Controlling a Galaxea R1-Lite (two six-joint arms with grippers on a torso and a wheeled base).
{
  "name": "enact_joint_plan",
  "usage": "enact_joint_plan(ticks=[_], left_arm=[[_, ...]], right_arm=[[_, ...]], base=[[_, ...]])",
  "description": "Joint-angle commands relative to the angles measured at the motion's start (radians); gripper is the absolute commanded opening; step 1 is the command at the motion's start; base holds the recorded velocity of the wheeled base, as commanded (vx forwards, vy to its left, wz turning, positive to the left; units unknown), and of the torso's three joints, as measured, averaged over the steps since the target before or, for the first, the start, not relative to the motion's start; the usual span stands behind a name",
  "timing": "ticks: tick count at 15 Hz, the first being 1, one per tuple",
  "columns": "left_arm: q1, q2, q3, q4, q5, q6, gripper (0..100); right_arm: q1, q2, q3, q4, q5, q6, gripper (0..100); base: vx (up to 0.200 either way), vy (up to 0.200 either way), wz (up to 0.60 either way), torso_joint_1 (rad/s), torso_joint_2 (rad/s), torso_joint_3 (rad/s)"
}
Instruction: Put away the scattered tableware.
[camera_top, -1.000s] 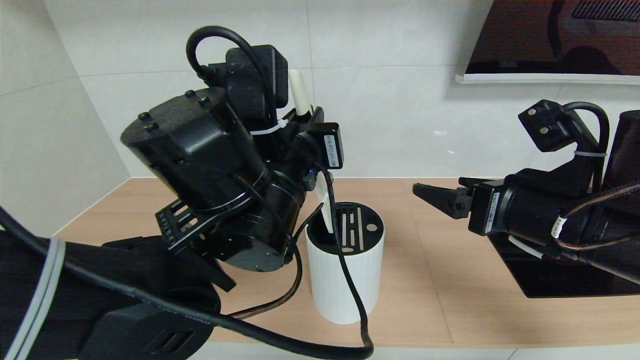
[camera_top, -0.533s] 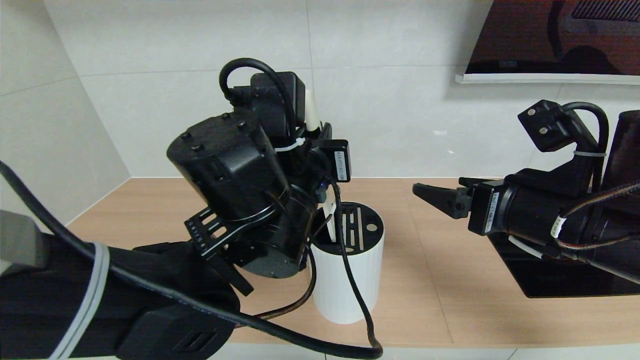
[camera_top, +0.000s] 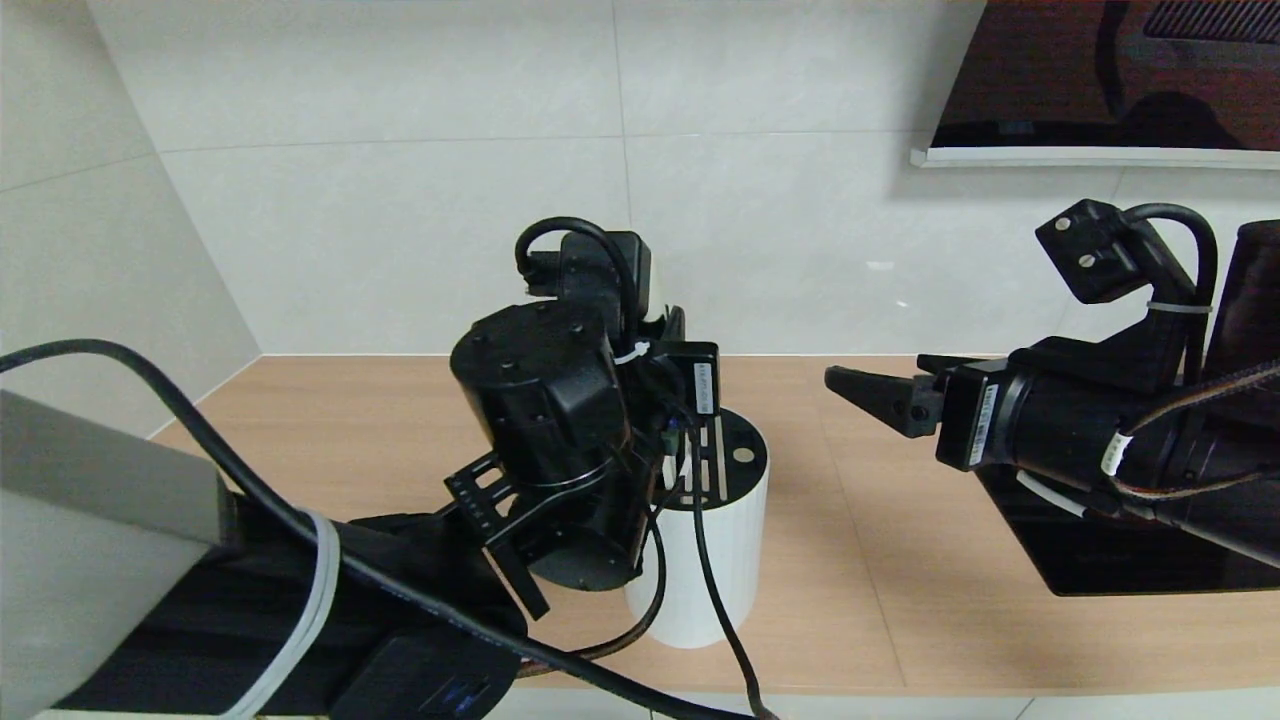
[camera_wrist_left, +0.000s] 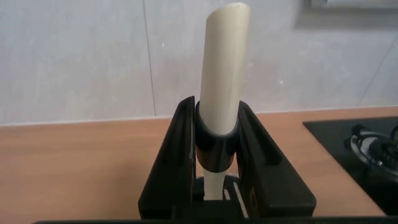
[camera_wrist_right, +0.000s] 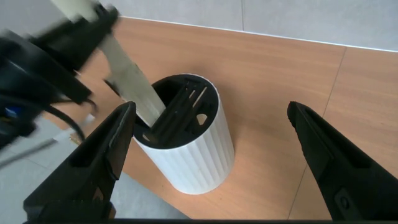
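A knife with a cream handle (camera_wrist_left: 221, 74) is clamped upright in my left gripper (camera_wrist_left: 216, 152), which is shut on it. Its pale blade (camera_wrist_right: 132, 81) slants down into a slot of the white ribbed holder (camera_top: 700, 560), whose black slotted top (camera_wrist_right: 181, 106) faces up. In the head view my left gripper (camera_top: 675, 335) sits right above the holder's near-left rim, and the wrist hides most of the knife. My right gripper (camera_top: 868, 392) hangs open to the right of the holder, above the counter, with nothing between its fingers (camera_wrist_right: 99, 162).
The holder stands on a wooden counter (camera_top: 380, 420) near its front edge. A black cooktop (camera_top: 1100, 570) lies at the right, under my right arm. A tiled wall (camera_top: 420, 230) closes the back and left.
My left arm has dropped and shifted right, lowering the knife deeper into the holder. The right arm has stayed where it was.
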Motion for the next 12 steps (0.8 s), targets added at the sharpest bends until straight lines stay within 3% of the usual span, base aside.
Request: enact_joint_plan(ticks=[1,5,9,12], left_arm=[[0.0,0.03,0.013,0.0,0.0,-0.005,0],[0.0,0.053,0.025,0.0,-0.001,-0.008,0],[0.002,0.136,0.046,-0.002,-0.007,-0.048,0],[0.005,0.152,0.051,-0.003,-0.007,-0.051,0]], right_arm=[[0.0,0.001,0.002,-0.001,0.0,0.0,100],[-0.001,0.001,0.002,-0.001,0.0,0.0,100],[-0.001,0.001,0.002,-0.001,-0.002,0.0,100],[0.0,0.001,0.002,-0.001,-0.003,0.0,100]], base=[[0.0,0.0,0.0,0.0,0.0,0.0],[0.0,0.0,0.0,0.0,0.0,0.0],[0.0,0.0,0.0,0.0,0.0,0.0],[0.0,0.0,0.0,0.0,0.0,0.0]])
